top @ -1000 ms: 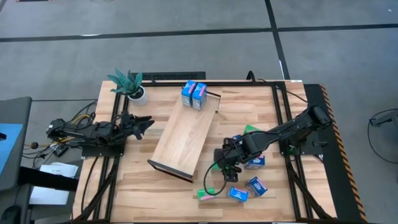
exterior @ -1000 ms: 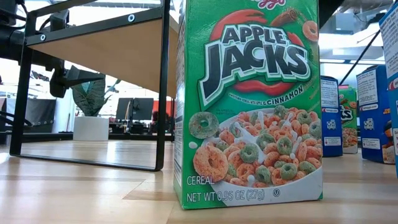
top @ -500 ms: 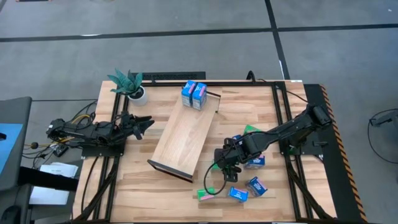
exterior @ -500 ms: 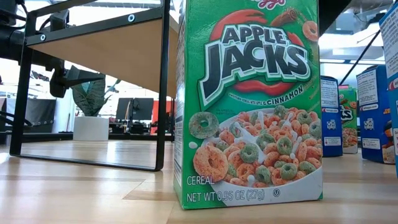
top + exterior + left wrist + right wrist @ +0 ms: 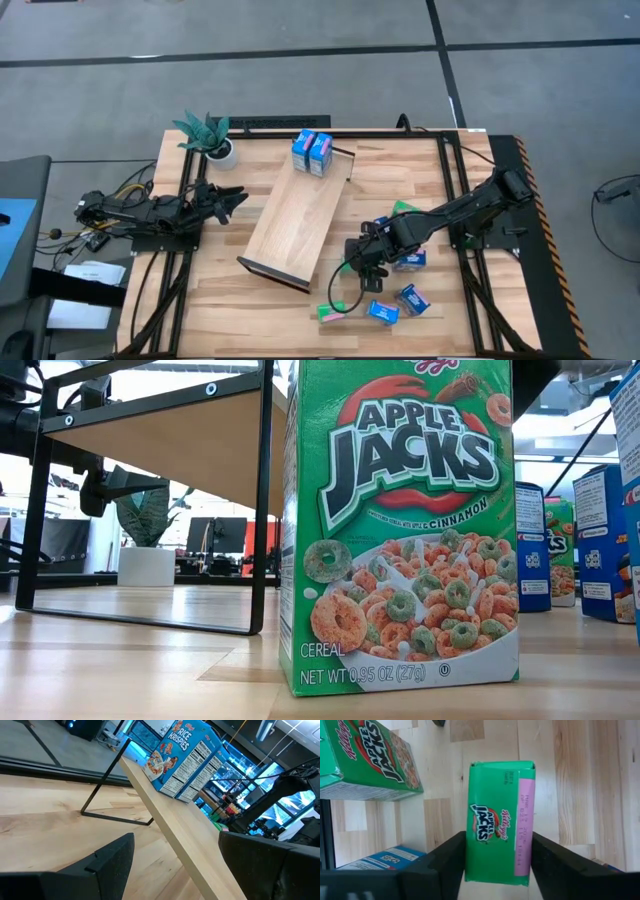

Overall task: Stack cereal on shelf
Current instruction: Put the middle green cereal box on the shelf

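Blue boxes (image 5: 312, 152), only two, sit on my shelf (image 5: 297, 220) so far; right claw (image 5: 492, 852) hugs a green box (image 5: 500, 822), left claw (image 5: 175, 865) waits apart, most boxes left.

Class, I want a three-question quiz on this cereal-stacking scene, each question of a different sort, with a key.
1. True or false: the shelf already carries blue cereal boxes at its far end.
2. Which gripper has a green cereal box between its fingers? A) left gripper B) right gripper
3. Fill in: beside the table's far left corner stands a potted ____.

Key: 1 true; 2 B, the right gripper, its fingers flank the box while the left gripper waits open near the table's left edge; 3 plant.
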Controlling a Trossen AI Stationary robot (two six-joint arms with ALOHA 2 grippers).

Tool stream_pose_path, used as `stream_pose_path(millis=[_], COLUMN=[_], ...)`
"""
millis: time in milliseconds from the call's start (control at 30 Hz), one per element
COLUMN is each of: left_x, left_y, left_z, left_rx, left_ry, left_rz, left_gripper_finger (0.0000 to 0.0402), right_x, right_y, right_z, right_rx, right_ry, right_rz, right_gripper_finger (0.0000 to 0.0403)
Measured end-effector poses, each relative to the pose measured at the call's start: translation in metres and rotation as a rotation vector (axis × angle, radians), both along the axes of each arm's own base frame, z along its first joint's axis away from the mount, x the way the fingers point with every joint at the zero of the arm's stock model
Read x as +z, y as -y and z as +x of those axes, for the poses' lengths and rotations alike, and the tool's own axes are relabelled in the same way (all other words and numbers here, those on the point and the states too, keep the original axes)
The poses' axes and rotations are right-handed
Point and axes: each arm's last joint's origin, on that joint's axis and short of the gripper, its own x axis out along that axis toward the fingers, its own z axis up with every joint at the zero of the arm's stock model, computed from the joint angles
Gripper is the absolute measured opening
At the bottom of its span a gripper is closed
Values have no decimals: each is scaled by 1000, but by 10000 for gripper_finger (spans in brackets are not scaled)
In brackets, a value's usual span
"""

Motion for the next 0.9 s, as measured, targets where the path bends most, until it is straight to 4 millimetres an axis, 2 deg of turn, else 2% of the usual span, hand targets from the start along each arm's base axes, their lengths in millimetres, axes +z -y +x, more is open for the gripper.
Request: stream_pose_path(millis=[300, 433, 600, 767, 900], left_x=[0, 0, 0, 0, 0], left_y=[0, 0, 0, 0, 0], left_z=[0, 0, 0, 0, 0], left_rx=[0, 0, 0, 0, 0], left_ry=[0, 0, 1, 1, 2], left_rz=[0, -1, -1, -2, -2], left_gripper_finger=[280, 280, 280, 280, 280], right_x=[0, 9, 35, 72, 110], right_y=[0, 1, 11, 34, 58], right_z=[0, -1, -1, 2, 3], right_rx=[-4, 11, 75, 142, 174], right_ry=[-1, -9, -43, -39, 15], right_rz=[5, 22, -29, -83, -159], right_gripper_finger=[129, 111, 110, 111, 111])
